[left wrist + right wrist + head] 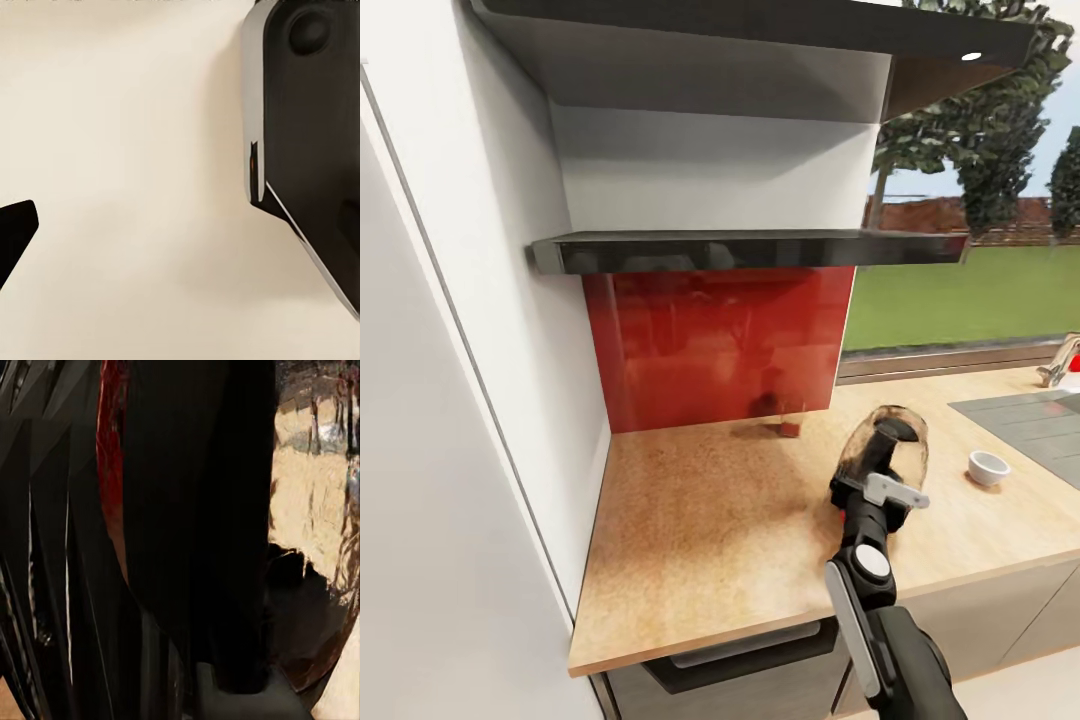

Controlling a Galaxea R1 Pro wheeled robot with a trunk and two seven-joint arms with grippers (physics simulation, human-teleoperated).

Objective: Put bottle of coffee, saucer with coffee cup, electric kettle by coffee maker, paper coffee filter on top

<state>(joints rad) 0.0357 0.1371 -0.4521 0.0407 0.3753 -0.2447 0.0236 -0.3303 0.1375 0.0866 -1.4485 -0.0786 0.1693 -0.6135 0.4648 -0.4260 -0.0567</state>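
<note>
The electric kettle [892,432], dark and smoky, leans tilted over the kitchen countertop [710,540] right of its middle. My right gripper [877,482] is shut on the kettle's black handle [195,532], with the see-through kettle body [315,532] close beside it. A small white coffee cup [988,467] stands on the counter to the kettle's right, apart from it. My left gripper [15,232] hangs over a plain beige surface with nothing between its fingers. The kitchen shelf [750,250] above the red backsplash looks bare from below.
A small see-through object with a reddish base [790,420] stands against the red backsplash [720,345]. A grey steel sink panel [1030,420] and tap [1060,365] lie at the right. A white cabinet wall [460,400] bounds the counter's left end.
</note>
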